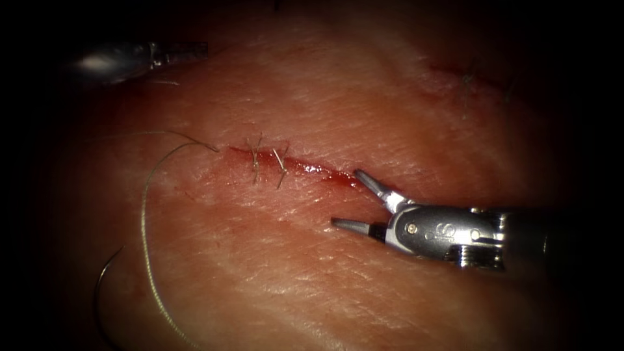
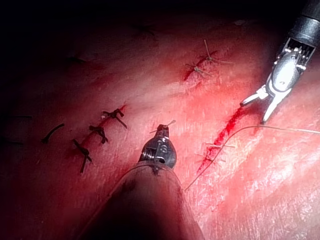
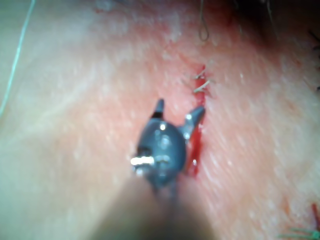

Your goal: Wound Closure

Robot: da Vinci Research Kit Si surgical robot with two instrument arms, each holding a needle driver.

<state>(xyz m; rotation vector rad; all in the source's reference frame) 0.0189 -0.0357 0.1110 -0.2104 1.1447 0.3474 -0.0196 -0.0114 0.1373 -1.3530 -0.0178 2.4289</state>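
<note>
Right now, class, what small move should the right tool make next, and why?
Probably reach the right tool, open and empty, toward the needle lying on the tissue left of the cut; thread trails there, and the cut's right end gapes unstitched.

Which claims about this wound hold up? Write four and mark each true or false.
1. The right end effector has its jaws open. True.
2. It holds the needle. False: it holds nothing.
3. Two stitches cross the cut. True.
4. The thread lies right of the cut. False: it trails off the cut's left end and loops over the tissue on the left.
</note>
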